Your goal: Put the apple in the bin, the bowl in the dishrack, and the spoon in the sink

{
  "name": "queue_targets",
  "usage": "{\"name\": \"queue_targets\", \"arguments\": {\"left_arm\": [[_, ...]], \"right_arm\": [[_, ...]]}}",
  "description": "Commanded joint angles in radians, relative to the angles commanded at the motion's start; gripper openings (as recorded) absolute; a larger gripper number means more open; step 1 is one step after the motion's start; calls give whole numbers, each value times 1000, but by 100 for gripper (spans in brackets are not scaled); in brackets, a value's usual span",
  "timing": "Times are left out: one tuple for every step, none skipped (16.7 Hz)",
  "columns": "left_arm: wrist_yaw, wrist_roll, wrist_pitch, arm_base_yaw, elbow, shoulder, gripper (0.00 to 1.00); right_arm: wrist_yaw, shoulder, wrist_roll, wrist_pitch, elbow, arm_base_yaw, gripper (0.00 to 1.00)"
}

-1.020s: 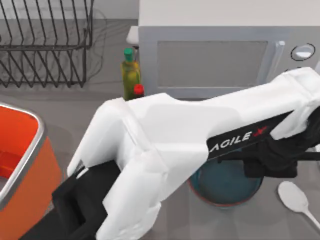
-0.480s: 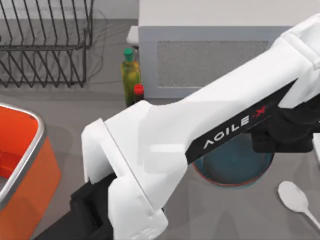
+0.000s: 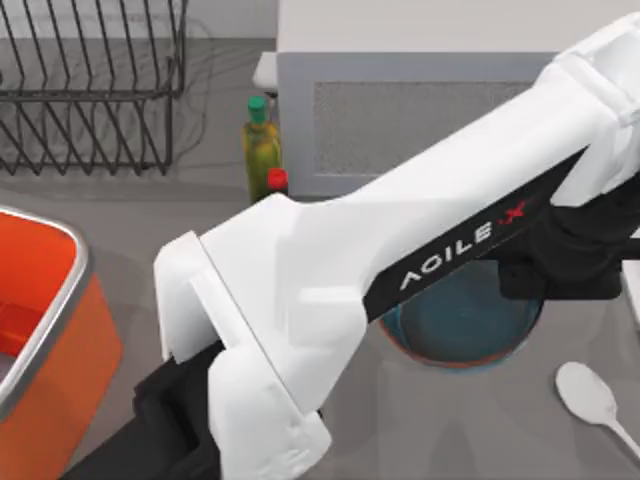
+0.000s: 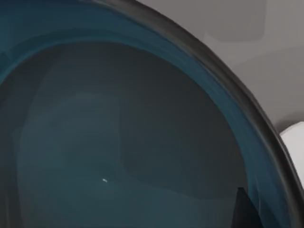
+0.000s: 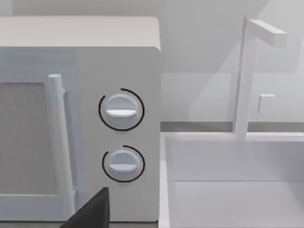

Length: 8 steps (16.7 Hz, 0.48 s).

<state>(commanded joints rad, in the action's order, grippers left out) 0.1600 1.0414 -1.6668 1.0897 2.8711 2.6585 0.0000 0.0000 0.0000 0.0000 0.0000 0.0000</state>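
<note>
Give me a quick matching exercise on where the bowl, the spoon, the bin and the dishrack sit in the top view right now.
Things:
1. bowl
2. spoon
3. bin
4. dishrack

Places:
A. top-left corner of the table
B. bottom-right corner
C. left edge, orange with a silver rim
D. partly under the left arm, right of centre

Pairs: 1-D, 2-B, 3-C, 4-A
</note>
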Motion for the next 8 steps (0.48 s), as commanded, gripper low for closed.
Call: {"name": "queue_targets", "arguments": {"left_arm": [[-6,-13,11,-13,-31,-31,0],[-13,-31,26,-32,-73,-71,0],[-22,-53,45,-55,-124,-121,0],[-31,-80,69,-83,-184,-178,0],[-42,-110,97,-116,-252,-241,0],[-54,-145,130,-153,-325,-310,0],[-66,-184,169,-194,-404,-382,0],[-78,-226,214,-241,-486,-458,0]], "right_arm": [[0,0,0,0,0,0,100],[0,0,0,0,0,0,100],[0,0,0,0,0,0,100],[0,0,0,0,0,0,100],[0,0,0,0,0,0,100],[0,0,0,0,0,0,100],[0,0,0,0,0,0,100],[0,0,0,0,0,0,100]]}}
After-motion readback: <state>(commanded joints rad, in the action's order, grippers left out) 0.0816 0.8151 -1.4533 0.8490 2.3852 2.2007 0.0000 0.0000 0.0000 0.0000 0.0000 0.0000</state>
